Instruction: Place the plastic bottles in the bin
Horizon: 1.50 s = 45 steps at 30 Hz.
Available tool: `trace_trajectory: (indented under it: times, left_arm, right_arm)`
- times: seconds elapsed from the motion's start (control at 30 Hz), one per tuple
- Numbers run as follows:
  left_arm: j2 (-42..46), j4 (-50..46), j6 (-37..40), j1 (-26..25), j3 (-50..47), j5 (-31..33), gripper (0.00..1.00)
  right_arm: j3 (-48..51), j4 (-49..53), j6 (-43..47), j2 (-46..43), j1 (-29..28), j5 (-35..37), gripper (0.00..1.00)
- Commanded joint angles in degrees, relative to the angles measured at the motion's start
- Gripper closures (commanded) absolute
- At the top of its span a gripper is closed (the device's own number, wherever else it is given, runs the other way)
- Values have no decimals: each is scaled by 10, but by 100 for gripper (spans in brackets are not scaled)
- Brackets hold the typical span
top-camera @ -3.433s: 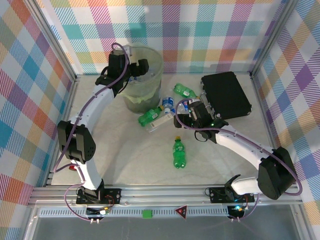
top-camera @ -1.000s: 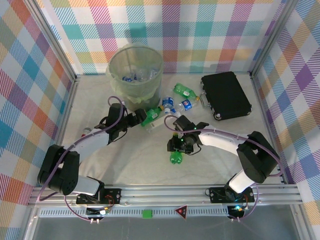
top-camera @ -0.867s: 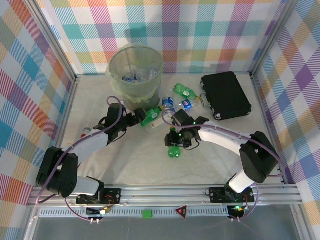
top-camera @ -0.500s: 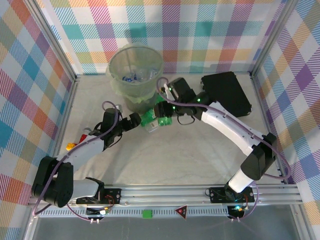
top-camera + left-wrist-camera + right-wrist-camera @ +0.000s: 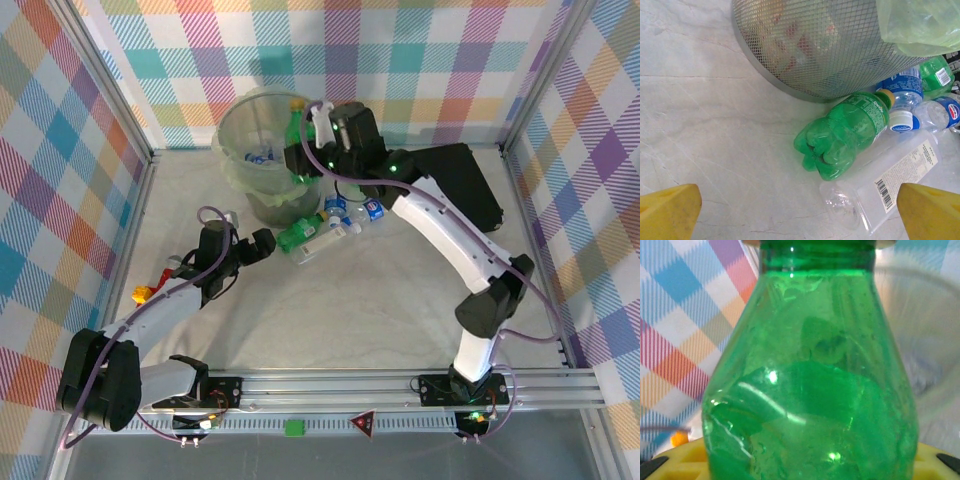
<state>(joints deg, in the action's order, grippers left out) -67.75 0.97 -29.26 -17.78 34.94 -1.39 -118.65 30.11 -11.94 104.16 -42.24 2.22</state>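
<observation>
Overhead, a green bottle [image 5: 294, 128] is seen clamped upright in the right gripper [image 5: 299, 160], just above the bin [image 5: 232, 120]. Wrist-side, a lying bottle [image 5: 845, 132] is shown just ahead of the wide-spread left gripper [image 5: 263, 242].

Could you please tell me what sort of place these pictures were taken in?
Probably a robot test cell, not a home: two arms are bolted to an aluminium rail, colourful plaid panels wall in a pale marble-look table, and the round grey wire-mesh bin and small plastic bottles look staged.
</observation>
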Motion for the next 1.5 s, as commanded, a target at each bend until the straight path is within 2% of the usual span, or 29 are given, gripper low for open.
trace_trajectory:
  times: [0.0, 0.33, 0.63, 0.73, 0.8, 0.93, 1.0, 1.33, 1.47]
  left_arm:
    - [12, -7, 6, 6, -14, 3, 0]
    - [34, -10, 8, 6, -26, 0, 0]
    - [38, -19, 16, 6, -23, -5, 0]
    - [40, -21, 15, 6, -22, -5, 0]
    - [43, -23, 13, 6, -21, -5, 0]
    - [44, -25, 10, 6, -19, -9, 0]
    - [43, -26, 9, 6, -17, -11, 0]
    - [27, -4, 0, 5, -1, -44, 0]
    - [7, 20, -3, 4, 10, -80, 0]
  right_arm:
    - [-71, -46, 41, 50, 6, 21, 56]
    - [-288, -53, 133, 236, 7, 65, 54]
    - [-303, -44, 134, 296, 13, 68, 49]
    - [-303, -42, 122, 305, 17, 66, 42]
    - [-303, -40, 119, 304, 19, 66, 38]
    - [-303, -46, 119, 293, 19, 68, 9]
    - [-303, -50, 121, 283, 20, 67, 1]
    - [-291, 11, 142, 203, 19, 60, 1]
    - [-200, 16, 131, 138, 19, 63, 1]
